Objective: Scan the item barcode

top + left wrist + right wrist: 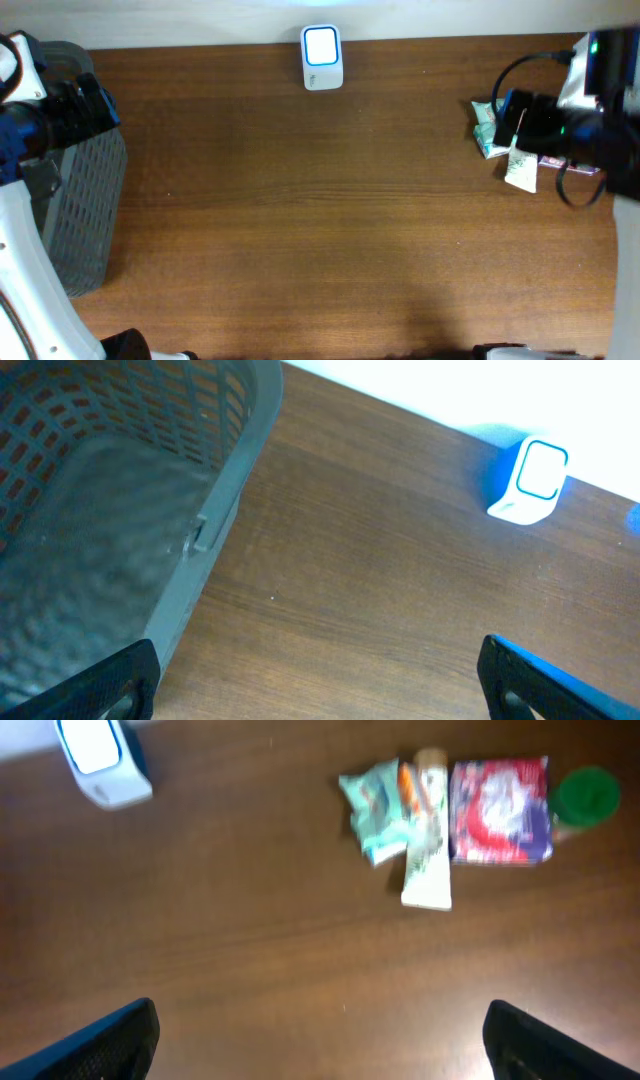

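Together, teal packet (372, 805), white tube (428, 860), red-purple box (500, 810), green cap (587, 793); left gripper (320, 690), right gripper (320, 1045) wide, empty.

Even bright light; scanner (321, 46) screen glows overexposed; right wrist view motion-blurred; faint shadows bottom edge.

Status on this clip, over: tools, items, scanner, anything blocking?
Left tool open, empty, at basket. Right tool open, empty, over item pile; nothing picked up. Scanner at far edge, nothing blocking it.
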`<act>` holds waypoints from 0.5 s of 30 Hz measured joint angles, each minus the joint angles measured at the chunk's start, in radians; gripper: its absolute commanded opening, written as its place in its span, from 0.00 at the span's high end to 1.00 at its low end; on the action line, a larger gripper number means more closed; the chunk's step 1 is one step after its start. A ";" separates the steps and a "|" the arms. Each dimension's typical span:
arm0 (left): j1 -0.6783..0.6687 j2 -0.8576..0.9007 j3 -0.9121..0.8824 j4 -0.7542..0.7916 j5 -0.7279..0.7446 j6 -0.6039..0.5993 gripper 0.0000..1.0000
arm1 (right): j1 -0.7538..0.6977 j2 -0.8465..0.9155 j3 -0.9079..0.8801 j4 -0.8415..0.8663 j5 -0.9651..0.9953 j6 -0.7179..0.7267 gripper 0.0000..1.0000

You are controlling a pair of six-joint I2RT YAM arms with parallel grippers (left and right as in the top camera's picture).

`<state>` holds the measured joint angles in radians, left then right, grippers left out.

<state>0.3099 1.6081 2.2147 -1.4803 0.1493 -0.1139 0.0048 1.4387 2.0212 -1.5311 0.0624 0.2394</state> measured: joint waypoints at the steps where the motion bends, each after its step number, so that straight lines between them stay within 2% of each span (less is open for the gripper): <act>1: 0.000 0.000 0.000 -0.001 -0.002 0.000 0.01 | 0.006 -0.057 -0.080 0.035 0.000 0.000 0.01; 2: 0.000 0.000 0.000 -0.001 -0.001 0.000 0.01 | 0.013 -0.153 -0.204 0.051 -0.007 0.000 0.01; 4: 0.000 0.000 0.000 0.000 0.000 0.000 0.01 | 0.015 -0.248 -0.296 0.026 -0.028 0.000 0.01; 8: 0.000 0.000 0.000 -0.001 -0.001 0.000 0.01 | 0.016 -0.321 -0.324 -0.150 -0.091 0.001 0.01; 15: 0.000 0.000 0.000 -0.001 0.000 0.000 0.01 | 0.016 -0.286 -0.324 -0.162 -0.109 0.000 0.01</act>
<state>0.3099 1.6081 2.2147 -1.4811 0.1490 -0.1135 0.0204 1.1526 1.6974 -1.6928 -0.0471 0.2394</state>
